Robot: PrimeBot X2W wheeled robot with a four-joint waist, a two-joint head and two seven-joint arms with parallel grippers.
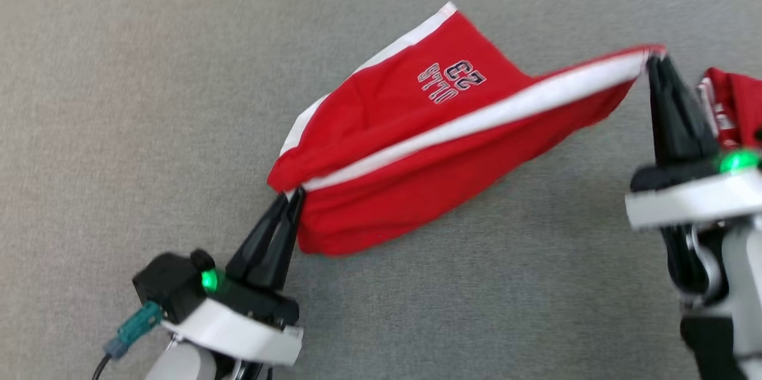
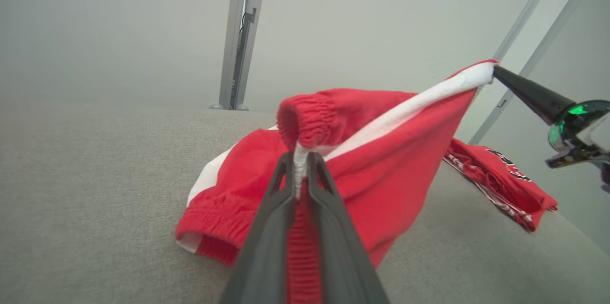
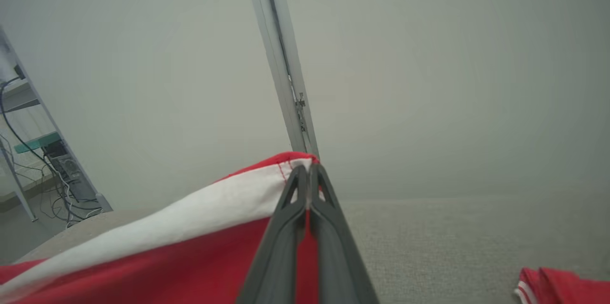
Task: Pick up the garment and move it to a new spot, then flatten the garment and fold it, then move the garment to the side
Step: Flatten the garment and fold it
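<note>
red shorts (image 1: 417, 148) with a white stripe hung stretched between the two claws, and their low part touched the grey bench (image 1: 149, 100). the left claw (image 1: 294, 195) was pinched tight on the stretchy waist end. the right claw (image 1: 652, 61) was pinched tight on the far corner by the stripe. another red cloth (image 1: 735, 106) lay just beside the right claw.
</note>
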